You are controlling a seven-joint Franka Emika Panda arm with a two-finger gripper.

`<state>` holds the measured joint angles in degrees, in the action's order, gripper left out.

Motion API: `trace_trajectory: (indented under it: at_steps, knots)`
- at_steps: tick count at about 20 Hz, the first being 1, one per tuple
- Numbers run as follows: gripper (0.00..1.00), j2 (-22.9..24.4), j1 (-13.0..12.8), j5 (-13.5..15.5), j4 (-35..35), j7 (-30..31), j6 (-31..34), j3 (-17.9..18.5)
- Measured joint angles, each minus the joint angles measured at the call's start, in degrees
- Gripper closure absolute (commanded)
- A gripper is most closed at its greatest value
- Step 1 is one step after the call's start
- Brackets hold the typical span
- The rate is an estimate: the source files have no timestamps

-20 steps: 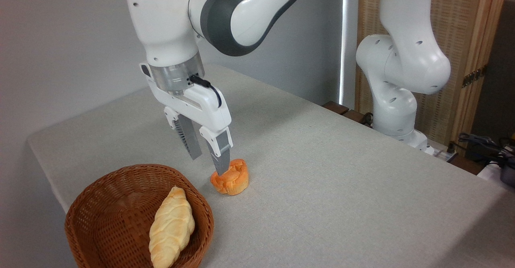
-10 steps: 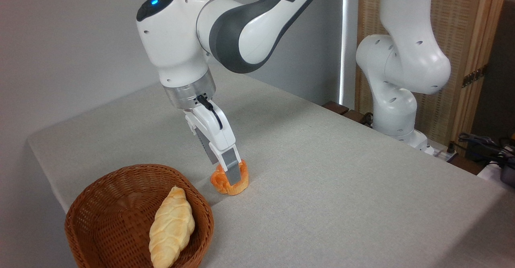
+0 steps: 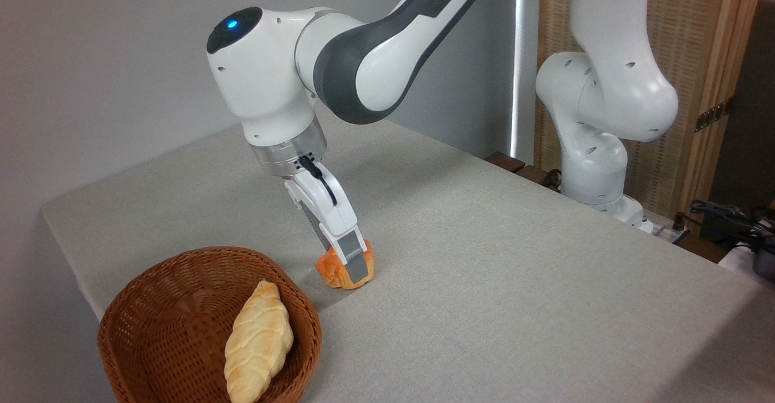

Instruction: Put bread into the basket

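Observation:
The bread [image 3: 330, 273], a small orange knotted bun, sits on the grey table just right of the basket [image 3: 151, 282]. My gripper [image 3: 352, 270] has come down over the bun, tilted, with its fingertips close to the table. The near finger [image 3: 357, 262] covers the bun's right front side. The far finger is hidden behind it, so the jaw gap and any contact with the bun do not show. The brown wicker basket stands at the table's front left corner.
A pale-yellow braided loaf [image 3: 257, 348] lies inside the basket. A second white robot arm [image 3: 596, 118] stands at the table's far right edge, with cables [image 3: 726, 215] beyond it. The grey table [image 3: 514, 282] extends to the right of the bun.
The gripper has turned so one finger faces the camera, and it has dropped from just above the bun to straddle it. The bun has stayed in place.

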<state>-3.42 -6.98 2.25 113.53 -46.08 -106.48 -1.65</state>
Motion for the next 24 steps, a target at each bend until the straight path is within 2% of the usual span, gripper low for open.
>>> trace_trajectory:
  at_steps: [8, 9, 10, 11, 12, 24]
  knots:
    - [0.00, -1.14, -2.38, 0.00, 0.01, 0.01, 0.00, -0.24]
    - [0.10, -1.15, -2.38, 0.00, 0.01, 0.01, 0.00, -0.23]
    - [0.28, -1.15, -2.37, 0.00, 0.01, 0.01, 0.00, -0.22]
    - [0.41, -1.15, -2.37, 0.00, 0.00, 0.01, 0.00, -0.22]
    - [0.47, -1.15, -2.37, 0.00, 0.00, 0.01, 0.00, -0.22]
    - [0.45, -0.91, -2.37, 0.00, -0.10, 0.01, 0.00, -0.21]
